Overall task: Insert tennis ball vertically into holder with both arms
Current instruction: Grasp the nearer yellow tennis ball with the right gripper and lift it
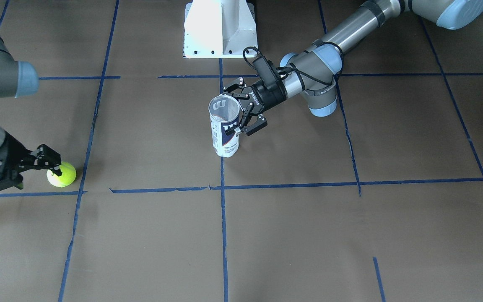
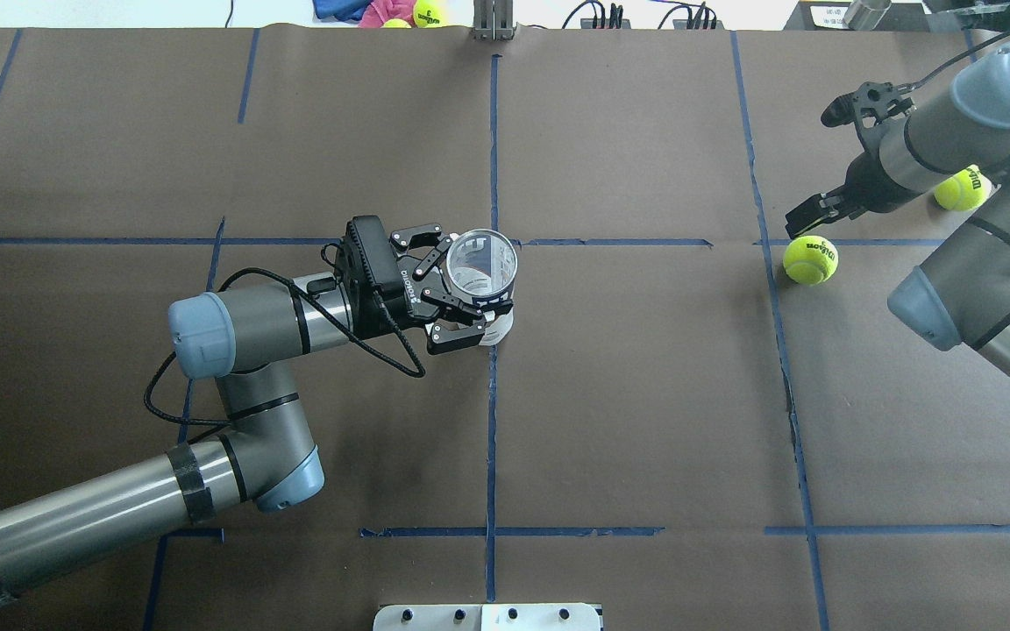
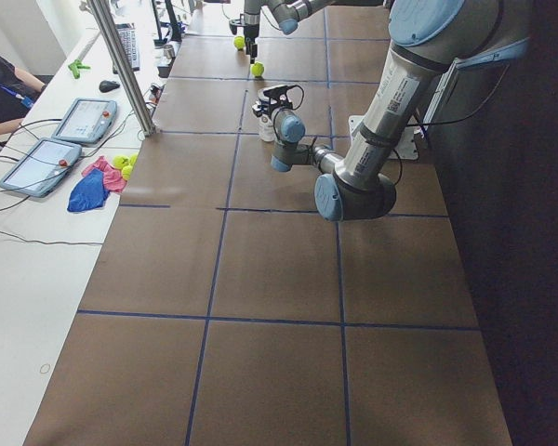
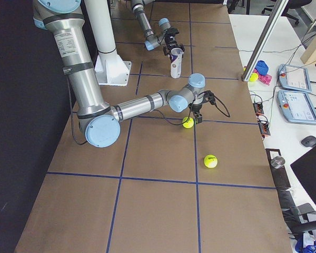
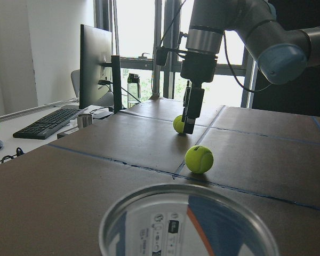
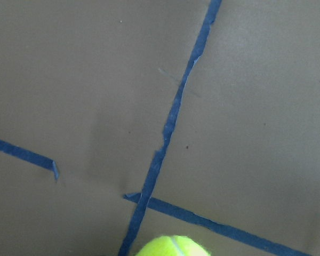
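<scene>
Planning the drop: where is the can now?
In the overhead view the can stands upright on the centre tape line, at the fingertips of the left gripper.

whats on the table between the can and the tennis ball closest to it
Nothing but bare brown table and blue tape lines. The overhead view shows the whole stretch from the holder to the tennis ball with no object in it.

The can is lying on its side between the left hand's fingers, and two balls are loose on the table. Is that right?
Not quite. The can stands upright with its open end up, as the front-facing view shows. It is between the left hand's fingers, and two balls do lie loose on the table.
</scene>
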